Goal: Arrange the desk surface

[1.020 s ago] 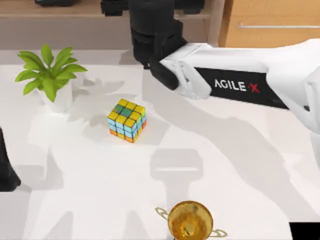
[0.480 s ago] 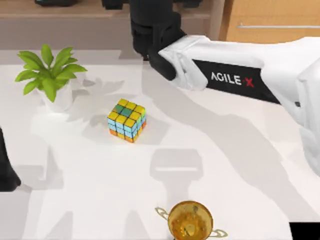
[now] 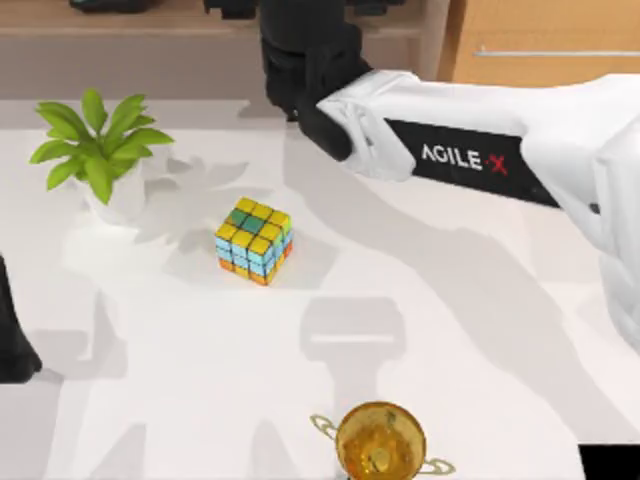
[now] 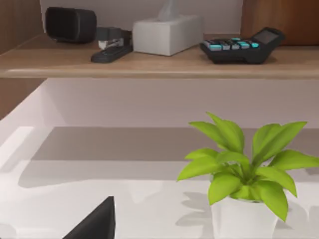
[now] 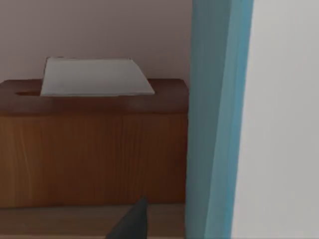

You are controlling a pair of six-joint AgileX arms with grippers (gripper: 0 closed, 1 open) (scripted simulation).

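A: The right arm (image 3: 470, 160) reaches to twelve o'clock over the desk surface (image 3: 450, 330), its wrist at the shelf (image 3: 130, 18). Risks?

B: Swinging back, it could clip the cube (image 3: 254, 241) at centre or the plant (image 3: 100, 150) at ten o'clock.

A: Jaws?

B: Can't tell for either; the left arm (image 3: 12, 335) is parked at nine o'clock.

Bright, even light falls from above on the desk surface (image 3: 470, 380), where soft grey shadows of the arms, plant (image 3: 100, 150) and cube (image 3: 254, 240) overlap without glare.
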